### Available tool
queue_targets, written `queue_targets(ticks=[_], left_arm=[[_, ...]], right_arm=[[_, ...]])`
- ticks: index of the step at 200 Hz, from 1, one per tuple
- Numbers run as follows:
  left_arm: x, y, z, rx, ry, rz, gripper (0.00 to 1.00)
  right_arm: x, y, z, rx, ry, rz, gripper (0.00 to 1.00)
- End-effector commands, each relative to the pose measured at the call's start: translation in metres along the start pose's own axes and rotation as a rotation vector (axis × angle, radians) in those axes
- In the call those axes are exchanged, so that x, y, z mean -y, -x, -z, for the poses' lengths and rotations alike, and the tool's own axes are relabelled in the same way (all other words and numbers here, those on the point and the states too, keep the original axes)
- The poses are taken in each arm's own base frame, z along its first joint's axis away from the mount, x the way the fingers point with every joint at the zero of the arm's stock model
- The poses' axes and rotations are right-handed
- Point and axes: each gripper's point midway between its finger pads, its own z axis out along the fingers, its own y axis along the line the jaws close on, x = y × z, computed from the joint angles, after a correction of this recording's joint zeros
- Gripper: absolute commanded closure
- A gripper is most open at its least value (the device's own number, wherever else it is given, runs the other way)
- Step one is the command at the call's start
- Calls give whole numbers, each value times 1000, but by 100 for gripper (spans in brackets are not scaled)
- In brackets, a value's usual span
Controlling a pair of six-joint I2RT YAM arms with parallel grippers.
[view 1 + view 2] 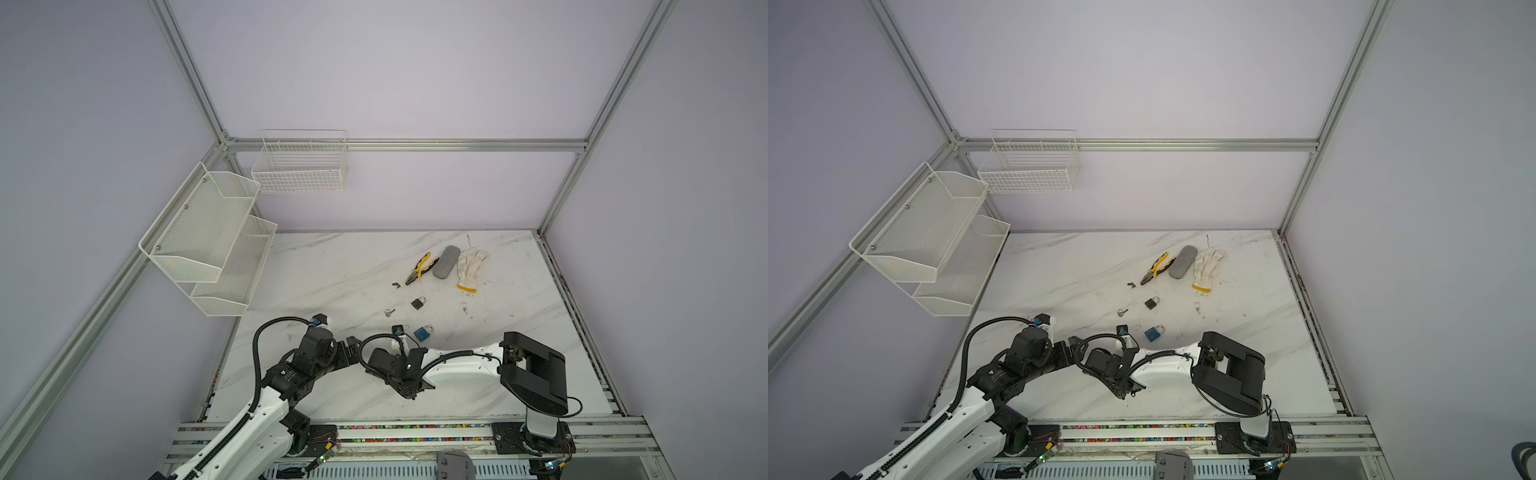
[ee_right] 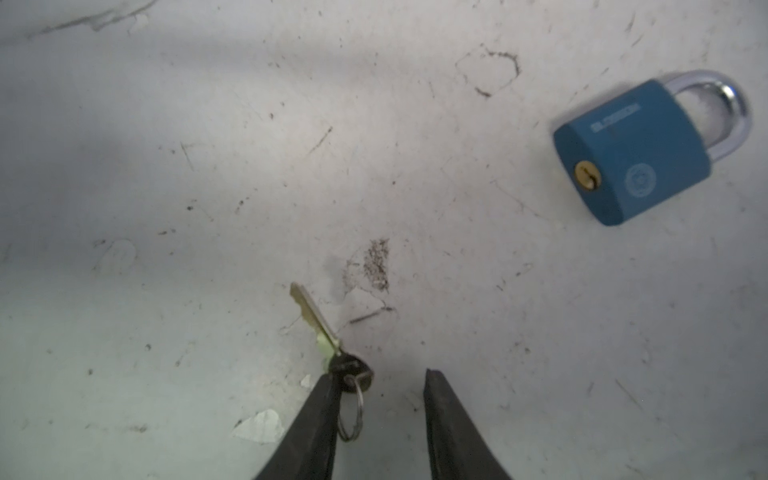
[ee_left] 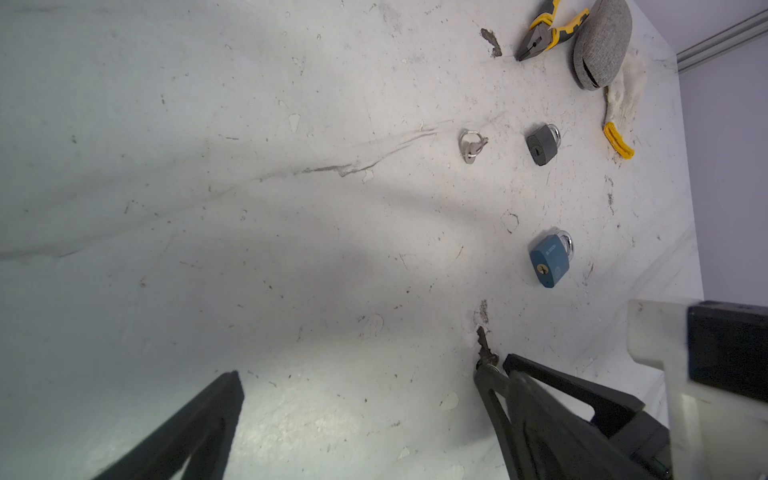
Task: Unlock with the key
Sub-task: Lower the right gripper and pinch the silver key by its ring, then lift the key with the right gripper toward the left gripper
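Note:
A small brass key [image 2: 316, 320] with a dark head and a wire ring lies flat on the marble table [image 1: 332, 270]. My right gripper [image 2: 380, 374] is low over it and open. One of its fingers [image 2: 320, 399] touches the key's head, the ring sits in the gap, and the other finger stands apart. A blue padlock [image 2: 631, 153] lies a short way beyond, shackle closed and keyhole facing the gripper; it shows in both top views [image 1: 423, 333] [image 1: 1153, 333]. My left gripper [image 3: 361, 374] hangs open beside the right one, with nothing in it. The key [image 3: 483, 345] also shows in the left wrist view.
A black padlock [image 1: 418, 303], a ring of silver keys [image 1: 389, 312] and another small key [image 1: 396, 285] lie farther back. Pliers [image 1: 422, 268], a grey case [image 1: 446, 262] and a white glove [image 1: 471, 266] lie behind them. A wire basket [image 1: 299, 166] and a mesh shelf [image 1: 208, 237] hang on the walls.

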Motion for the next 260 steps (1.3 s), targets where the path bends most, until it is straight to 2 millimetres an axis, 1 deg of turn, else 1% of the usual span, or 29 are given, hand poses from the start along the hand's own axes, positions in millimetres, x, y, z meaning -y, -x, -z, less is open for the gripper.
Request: queue_targets(ticks=[1,21,37,64,122,143,190,203,229,238,260], left_arm=[[37,37,20,95,-105,9,0],[38,37,22,98,-113,21,0],[38,37,23,102,-117,23,0],[36,37,23,108,-114,26,0],[36,37,22,105,-111,31,0],[37,37,22,105,-112,32,0],[38,37,22,104,-117,41,0],[39,38,23,107,-124,47,0],[44,41,25,116,-147,61,0],[48,43,27,119,-166,62,0],[59,49,33,141,-219,65,0]], right_arm=[[0,-10,-2,-44,-3,67,63],[-4,-8,-4,-39,3,76,65],[-7,-11,-6,-51,17,79,66],[-14,-13,-8,-65,50,70,70],[-12,-3,-4,-48,75,25,82],[-10,0,-3,-43,79,10,88],[-6,6,-2,-33,96,-5,95],[-7,10,0,-24,111,-7,97],[-10,23,11,10,165,-10,100],[-10,26,13,18,188,-3,100],[-9,41,25,58,261,-3,100]])
